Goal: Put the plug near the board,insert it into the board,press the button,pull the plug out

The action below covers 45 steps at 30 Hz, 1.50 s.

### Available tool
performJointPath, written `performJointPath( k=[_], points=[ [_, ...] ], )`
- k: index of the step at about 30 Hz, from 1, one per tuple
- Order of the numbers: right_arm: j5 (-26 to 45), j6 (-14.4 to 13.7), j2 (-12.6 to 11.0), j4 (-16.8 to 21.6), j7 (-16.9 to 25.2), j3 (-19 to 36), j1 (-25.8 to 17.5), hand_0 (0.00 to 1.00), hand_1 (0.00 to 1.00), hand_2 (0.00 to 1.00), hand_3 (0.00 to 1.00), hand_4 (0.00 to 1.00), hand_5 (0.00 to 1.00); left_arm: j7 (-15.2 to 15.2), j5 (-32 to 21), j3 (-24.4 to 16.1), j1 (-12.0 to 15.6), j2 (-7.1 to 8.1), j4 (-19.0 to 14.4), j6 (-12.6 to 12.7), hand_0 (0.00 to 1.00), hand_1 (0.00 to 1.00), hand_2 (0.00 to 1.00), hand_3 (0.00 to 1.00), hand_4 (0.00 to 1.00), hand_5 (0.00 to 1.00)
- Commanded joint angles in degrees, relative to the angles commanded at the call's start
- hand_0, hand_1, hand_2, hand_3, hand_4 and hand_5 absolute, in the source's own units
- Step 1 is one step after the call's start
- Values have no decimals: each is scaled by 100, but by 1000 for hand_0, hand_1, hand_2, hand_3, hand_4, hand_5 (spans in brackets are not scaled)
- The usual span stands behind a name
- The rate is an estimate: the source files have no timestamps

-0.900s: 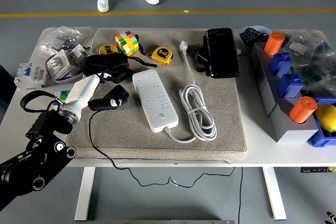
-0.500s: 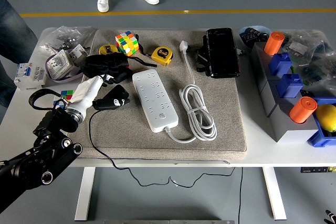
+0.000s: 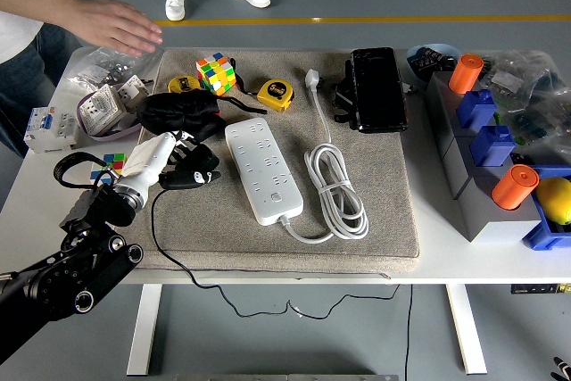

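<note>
A black plug [image 3: 194, 172] with a thin black cable lies on the grey mat [image 3: 384, 194], just left of the white power strip [image 3: 263, 169]. The strip lies lengthwise with its button [image 3: 277, 196] near its front end and its white cord [image 3: 337, 192] coiled to its right. My left hand [image 3: 178, 144], in a white cover, reaches in from the lower left. Its fingers are closing round the plug. My right arm is out of view.
A person's hand [image 3: 116, 24] reaches over the table's far left corner, above plastic bags [image 3: 107, 69]. A black pouch [image 3: 178, 113], a colour cube [image 3: 216, 72], two tape measures, a black case [image 3: 375, 88] and blue-grey bins [image 3: 486, 158] with orange cylinders stand around.
My left hand has closed further round the black plug. The plug has hardly moved. A person's arm has come in at the top left.
</note>
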Motion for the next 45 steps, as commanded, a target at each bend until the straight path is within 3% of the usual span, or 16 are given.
performJointPath(
  k=[1,2,7,8,14,15,22,28,37,45],
  points=[
    [-2,1,-1,0,-3,-1,1,612,671,673,547,823,505,4,15,9,-6,1,8,6,389,509,550,604,986,325],
    [-2,0,-1,-2,-4,0,2,612,670,673,546,822,505,2,28,16,-11,0,18,14,280,460,522,558,908,201],
    [-1,2,0,-3,-5,-2,-1,612,670,673,546,822,505,-4,97,37,-14,-7,23,52,280,460,522,558,908,201],
    [-2,3,1,-3,-5,-5,-2,612,671,672,547,820,503,-15,110,40,-14,-9,24,70,244,398,478,537,836,101],
    [0,3,2,-3,-3,-8,-7,612,671,672,547,820,503,-98,102,62,-8,-4,-26,168,244,398,478,537,836,101],
    [-2,3,2,-1,-2,-7,-10,612,671,673,545,820,502,-108,92,63,-8,-2,-44,175,233,362,436,535,802,57],
    [-4,4,5,-1,-2,-1,-2,612,670,672,546,820,502,-311,-138,104,-16,18,-171,248,229,354,421,532,790,41],
    [-3,6,3,-4,-3,-3,-2,612,670,672,545,819,502,-662,-529,203,-28,108,-401,306,229,341,414,530,790,38],
    [2,9,-2,-3,-5,-18,-1,612,670,672,545,819,503,-1170,-928,840,-379,345,-618,275,230,340,406,530,791,41],
    [7,5,-5,2,-1,-13,9,612,670,672,544,819,502,-1211,-854,1379,-682,378,-431,226,232,339,404,532,801,49]
  ],
)
